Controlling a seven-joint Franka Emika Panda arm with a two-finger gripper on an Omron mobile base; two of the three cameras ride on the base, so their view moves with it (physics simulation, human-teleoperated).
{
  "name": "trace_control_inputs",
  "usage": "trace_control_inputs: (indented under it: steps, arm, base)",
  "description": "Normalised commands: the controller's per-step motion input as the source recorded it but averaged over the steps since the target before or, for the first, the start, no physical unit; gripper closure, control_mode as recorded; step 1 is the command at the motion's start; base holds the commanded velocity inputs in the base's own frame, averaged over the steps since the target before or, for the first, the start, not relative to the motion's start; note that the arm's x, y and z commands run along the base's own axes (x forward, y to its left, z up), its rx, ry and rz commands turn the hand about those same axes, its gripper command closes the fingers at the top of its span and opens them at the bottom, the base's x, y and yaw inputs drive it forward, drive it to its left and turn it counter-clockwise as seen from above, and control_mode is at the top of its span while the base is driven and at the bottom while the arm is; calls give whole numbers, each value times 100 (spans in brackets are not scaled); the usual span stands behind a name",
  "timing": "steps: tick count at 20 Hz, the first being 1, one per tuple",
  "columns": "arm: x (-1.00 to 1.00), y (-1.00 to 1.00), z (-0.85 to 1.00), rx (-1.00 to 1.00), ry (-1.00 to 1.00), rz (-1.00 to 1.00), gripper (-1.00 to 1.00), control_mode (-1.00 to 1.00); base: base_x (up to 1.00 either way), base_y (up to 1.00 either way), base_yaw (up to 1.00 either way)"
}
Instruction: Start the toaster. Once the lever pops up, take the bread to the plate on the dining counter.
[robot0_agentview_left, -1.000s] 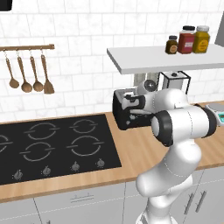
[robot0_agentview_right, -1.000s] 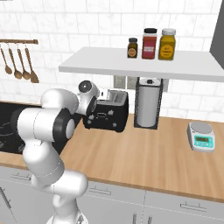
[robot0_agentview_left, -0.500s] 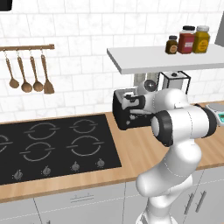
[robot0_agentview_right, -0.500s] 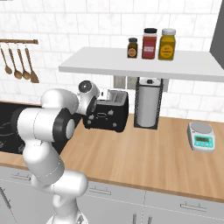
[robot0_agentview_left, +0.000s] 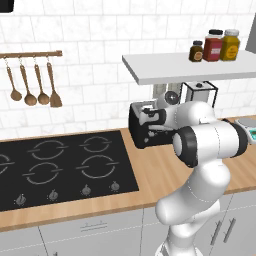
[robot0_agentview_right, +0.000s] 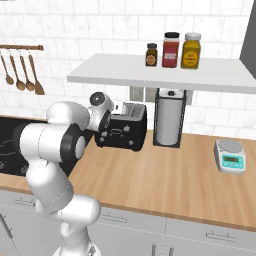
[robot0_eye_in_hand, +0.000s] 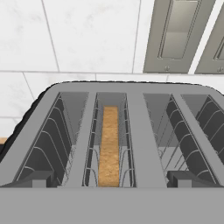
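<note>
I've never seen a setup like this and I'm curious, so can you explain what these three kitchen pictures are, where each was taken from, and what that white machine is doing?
The white machine is a robot arm in a computer-rendered kitchen. Two pictures come from cameras on its base, behind the arm to its left and right, so they show the same scene from two sides. The third comes from a camera on the hand, looking along the fingers.

On the wooden worktop stands a black toaster, and the arm reaches toward it. The hand camera looks down into the toaster's slots, where a tan slice of bread sits on edge. Whether the fingers are open or shut cannot be told.

Around it are a black hob, a paper towel holder, a small kitchen scale, jars on a shelf and hanging wooden utensils.
</note>
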Motion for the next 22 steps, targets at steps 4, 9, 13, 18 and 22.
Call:
trace_control_inputs:
  steps: [4,9,13,18,22]
  arm:
    - [0,0,0,0,0,0,-100,-100]
    - [0,0,0,0,0,0,-100,-100]
    - [0,0,0,0,0,0,-100,-100]
    - [0,0,0,0,0,0,-100,-100]
    - [0,0,0,0,0,0,-100,-100]
  base:
    - [0,0,0]
    - [0,0,0]
    - [0,0,0]
    - [0,0,0]
    - [0,0,0]
